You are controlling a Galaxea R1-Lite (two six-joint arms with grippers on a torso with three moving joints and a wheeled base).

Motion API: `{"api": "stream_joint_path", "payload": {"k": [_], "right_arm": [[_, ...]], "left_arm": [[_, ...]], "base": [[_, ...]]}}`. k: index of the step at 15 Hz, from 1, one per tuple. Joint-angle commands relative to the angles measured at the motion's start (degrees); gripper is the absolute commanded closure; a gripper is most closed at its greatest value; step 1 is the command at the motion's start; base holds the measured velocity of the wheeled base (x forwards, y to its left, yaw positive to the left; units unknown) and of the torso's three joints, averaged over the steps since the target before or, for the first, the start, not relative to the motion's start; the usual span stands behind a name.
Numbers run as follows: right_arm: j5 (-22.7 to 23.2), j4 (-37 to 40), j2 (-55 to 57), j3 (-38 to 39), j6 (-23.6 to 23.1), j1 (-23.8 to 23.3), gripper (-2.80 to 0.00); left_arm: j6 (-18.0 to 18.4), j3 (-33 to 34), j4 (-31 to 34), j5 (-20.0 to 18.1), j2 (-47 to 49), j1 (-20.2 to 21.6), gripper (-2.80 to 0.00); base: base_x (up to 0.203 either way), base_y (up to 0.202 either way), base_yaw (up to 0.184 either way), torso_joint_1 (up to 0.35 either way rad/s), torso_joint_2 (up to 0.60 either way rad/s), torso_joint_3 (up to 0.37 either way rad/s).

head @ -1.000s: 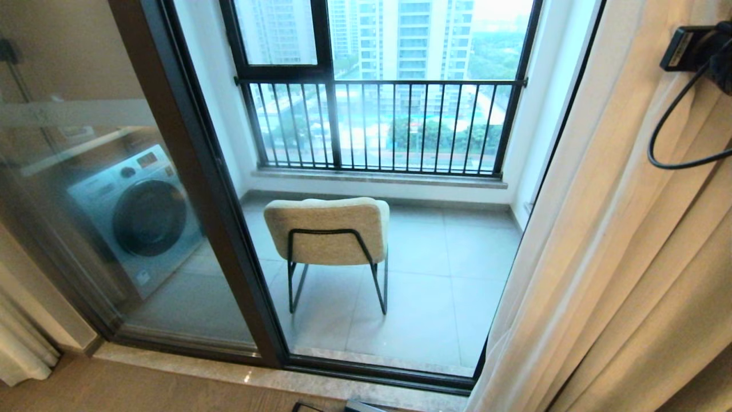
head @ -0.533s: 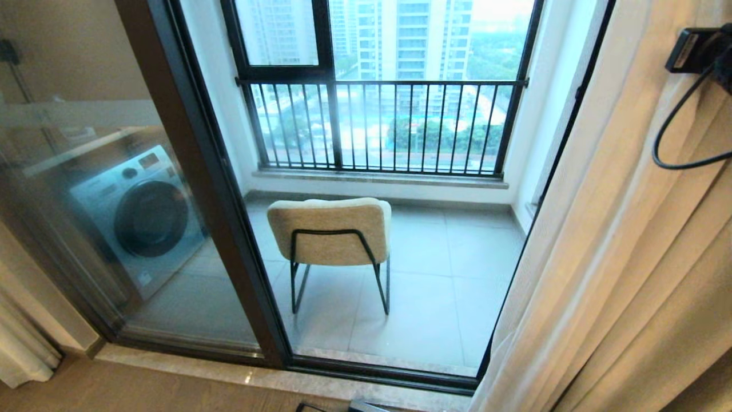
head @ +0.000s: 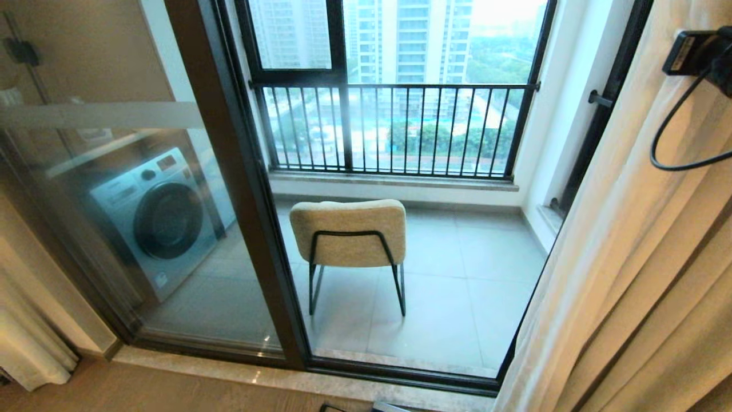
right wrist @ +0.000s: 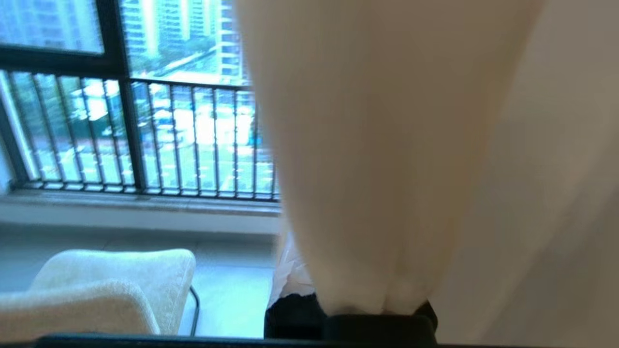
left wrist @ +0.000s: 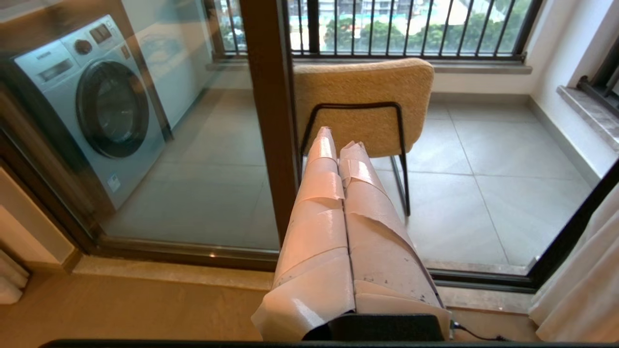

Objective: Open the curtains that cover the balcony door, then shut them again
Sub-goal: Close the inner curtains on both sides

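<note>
The balcony door (head: 246, 200) has a dark frame and a frosted band across its left glass panel (head: 97, 114). The cream curtains (head: 640, 257) hang bunched at the right, leaving the door's glass uncovered. Another white fold of curtain (head: 28, 349) hangs at the far left. My right arm's black wrist mount (head: 695, 51) is up against the right curtain. In the right wrist view the fabric (right wrist: 387, 169) drapes over the gripper and is gathered at its base; only a bit of one taped finger (right wrist: 290, 278) shows. My left gripper (left wrist: 338, 137) is shut and empty, pointing at the door.
On the balcony stand a beige chair (head: 349, 234) with black legs and a washing machine (head: 154, 217). A black-framed outer window with railing bars (head: 394, 126) lies behind them. A marble threshold (head: 286, 377) runs along the door's foot. A black cable (head: 663, 143) loops from my right wrist.
The whole picture has shifted to the right, so the camera has moved. The right curtain's edge has drawn further right, baring more of the door's right frame and a wall bracket.
</note>
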Motion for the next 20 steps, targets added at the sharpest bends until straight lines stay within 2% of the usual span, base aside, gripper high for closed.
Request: {"api": "stream_joint_path", "payload": {"k": [1,20], "right_arm": [[0.01,-0.25,-0.04,0.06,-0.04,0.09,0.00],[0.01,-0.51,-0.83,2.07,-0.13,0.09,0.00]], "left_arm": [[-0.02,0.01,-0.05,-0.01,-0.02,0.02,0.00],[-0.02,0.01,-0.05,-0.01,-0.02,0.02,0.00]], "base": [[0.000,0.192,0.001,-0.007,0.00,0.002],[0.000,0.188,0.000,0.001,0.00,0.003]]}}
